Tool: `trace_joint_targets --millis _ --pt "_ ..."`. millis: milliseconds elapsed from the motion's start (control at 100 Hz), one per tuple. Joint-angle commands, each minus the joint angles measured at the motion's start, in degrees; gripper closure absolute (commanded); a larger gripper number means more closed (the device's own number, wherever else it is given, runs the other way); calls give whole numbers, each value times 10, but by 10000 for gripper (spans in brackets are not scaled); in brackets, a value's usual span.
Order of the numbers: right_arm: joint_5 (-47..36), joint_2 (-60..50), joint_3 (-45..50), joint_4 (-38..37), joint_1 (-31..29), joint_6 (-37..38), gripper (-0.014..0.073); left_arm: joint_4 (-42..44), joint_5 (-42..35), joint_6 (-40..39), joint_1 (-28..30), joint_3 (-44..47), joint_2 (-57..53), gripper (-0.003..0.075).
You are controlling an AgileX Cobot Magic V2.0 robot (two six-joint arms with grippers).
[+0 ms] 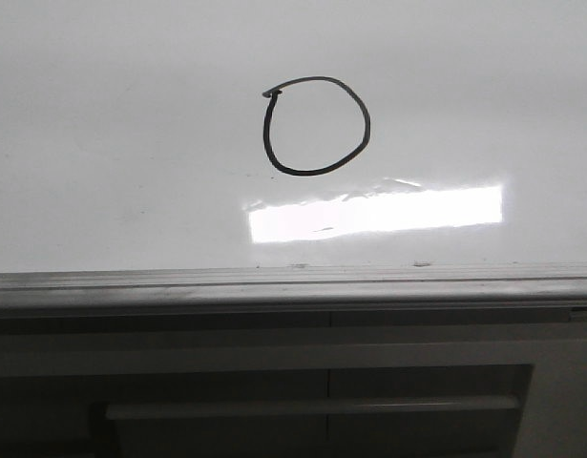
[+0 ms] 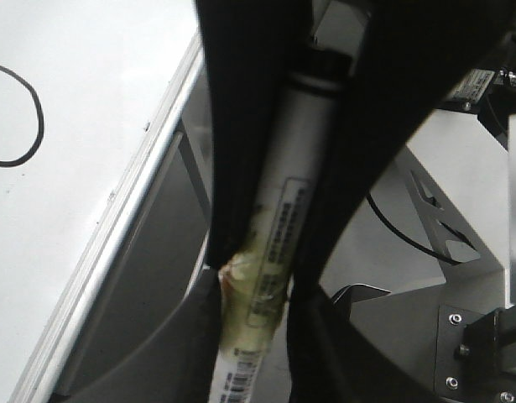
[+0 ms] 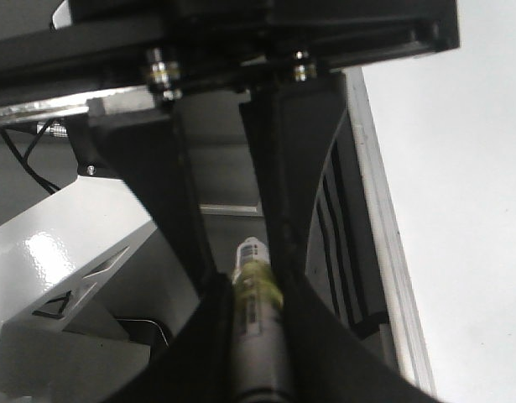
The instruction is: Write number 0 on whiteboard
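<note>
The number 0 [image 1: 310, 174], a thin black ring with a tick at its upper left, is on the whiteboard [image 1: 102, 143], just above the glare. Neither gripper shows in the front view. Both grippers are off the board's near rail. In the left wrist view, my left gripper [image 2: 253, 290] is shut on a white marker [image 2: 295, 193] with a barcode label and yellowish tape. The right gripper's black fingers [image 2: 241, 151] clamp the same marker farther along. In the right wrist view, my right gripper [image 3: 258, 290] is shut on the marker [image 3: 259, 336], and the left gripper's fingers [image 3: 287, 168] are on it too. None of the ring [image 2: 41, 126] shows.
A bright rectangular glare [image 1: 374, 215] lies below the ring. A grey metal rail [image 1: 293, 281] edges the board; it also shows in the wrist views [image 2: 132, 227] [image 3: 383, 243]. A dark panelled cabinet front [image 1: 312, 401] is below it. White robot base panels [image 2: 442, 227] [image 3: 65, 277] and cables lie beneath the grippers.
</note>
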Motion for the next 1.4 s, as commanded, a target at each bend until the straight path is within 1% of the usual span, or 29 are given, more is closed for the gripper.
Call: trace_joint_targets --millis 0,60,180,450,600,640,680,740,790,810,830,860,890,970,1030,1080,1120,1180,1210,1240,1250,1270,1280,1290,1310,1330,1340,1360,1390 --pt "-52 -24 -21 1 -2 -6 642 -16 -4 -3 -5 -19 0 610" --pt "-51 -25 -24 1 -2 -6 642 -16 0 -3 -5 -19 0 643" --pt "-51 -25 -27 1 -2 -6 642 -16 0 -3 -5 -19 0 741" --pt "-55 -30 -27 1 -2 -6 642 -16 0 -3 -5 -19 0 740" --pt "-81 -34 -27 3 -2 -5 634 -14 0 -3 -5 -19 0 740" --pt "-88 -36 -27 3 -2 -5 603 -12 0 -3 -5 -19 0 740" --pt "-96 -37 -27 3 -2 -5 543 -12 0 -3 -5 -19 0 740" --pt "-109 -39 -27 3 -2 -5 421 -11 0 -3 -5 -19 0 740" --pt "-119 -41 -27 3 -2 -5 284 -10 0 -3 -5 -19 0 740" --pt "-124 -43 -27 3 -2 -5 253 -10 0 -3 -5 -19 0 740" --pt "-129 -44 -27 3 -2 -5 199 -7 0 -3 -5 -19 0 740" --pt "-137 -46 -27 3 -2 -5 154 -7 0 -3 -5 -19 0 740" --pt "-148 -48 -27 3 -2 -5 113 -4 0 -3 -5 -19 0 740" --pt "-173 -56 -27 3 -5 -5 86 10 -2 -3 -5 -17 0 740" --pt "-190 -65 -27 3 -13 -5 88 25 -12 -12 -3 -15 0 740" --pt "-198 -76 -27 3 -25 -5 88 59 -21 -45 0 -15 0 740" --pt "-199 -85 -27 3 -38 -5 91 89 -33 -88 4 -15 0 740" --pt "-187 -100 -27 3 -60 -3 127 172 -49 -172 12 -15 0 740" --pt "-176 -109 -27 3 -75 -3 177 210 -55 -230 18 -15 0 740" --pt "-165 -116 -27 3 -91 0 251 251 -61 -280 23 -15 0 740" --pt "-162 -118 -27 3 -91 0 251 261 -62 -293 24 -15 0 740" --pt "-152 -125 -27 3 -104 4 330 290 -65 -333 29 -15 0 740" --pt "-146 -127 -27 3 -107 6 352 310 -65 -359 32 -15 3 740" --pt "-143 -128 -27 3 -114 8 400 320 -66 -372 34 -15 3 740" --pt "-135 -134 -26 3 -121 10 451 346 -66 -410 39 -15 6 740" --pt "-119 -140 -26 3 -131 12 561 370 -66 -443 43 -15 10 740" --pt "-119 -142 -24 3 -134 12 561 377 -66 -453 45 -15 12 740" --pt "-105 -147 -21 3 -147 12 673 396 -66 -478 50 -15 16 740" --pt "-97 -156 -17 3 -159 15 657 414 -67 -503 56 -15 21 740"
